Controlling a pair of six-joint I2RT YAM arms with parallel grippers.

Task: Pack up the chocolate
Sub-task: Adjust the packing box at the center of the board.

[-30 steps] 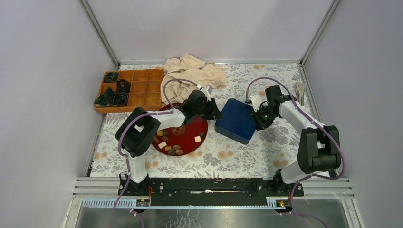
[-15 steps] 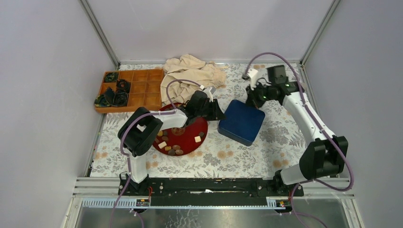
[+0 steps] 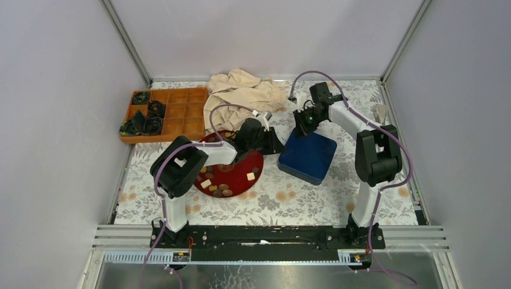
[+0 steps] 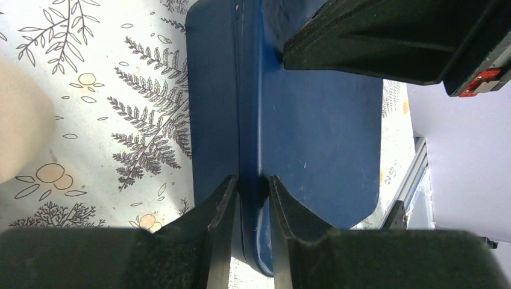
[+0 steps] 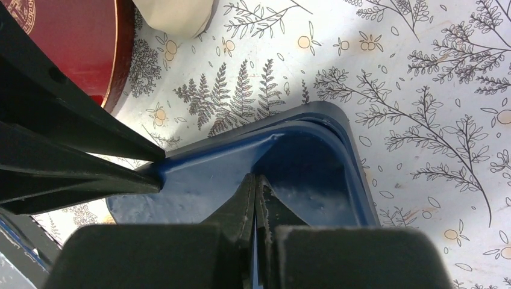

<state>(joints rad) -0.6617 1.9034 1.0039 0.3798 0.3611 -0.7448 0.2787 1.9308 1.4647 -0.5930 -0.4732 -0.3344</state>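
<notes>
Blue box, right of the plate holding the chocolate, is pinched at its left rim by the left gripper, jaws nearly together, while the right gripper is shut on nothing over its far left corner; uneven pulls could slip it or jolt the plate.

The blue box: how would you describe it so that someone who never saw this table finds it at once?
On the flowered tablecloth, look in the middle, just right of the round red plate. There lies the blue box, square with rounded corners. It is the only dark blue thing here, plain and without compartments.
</notes>
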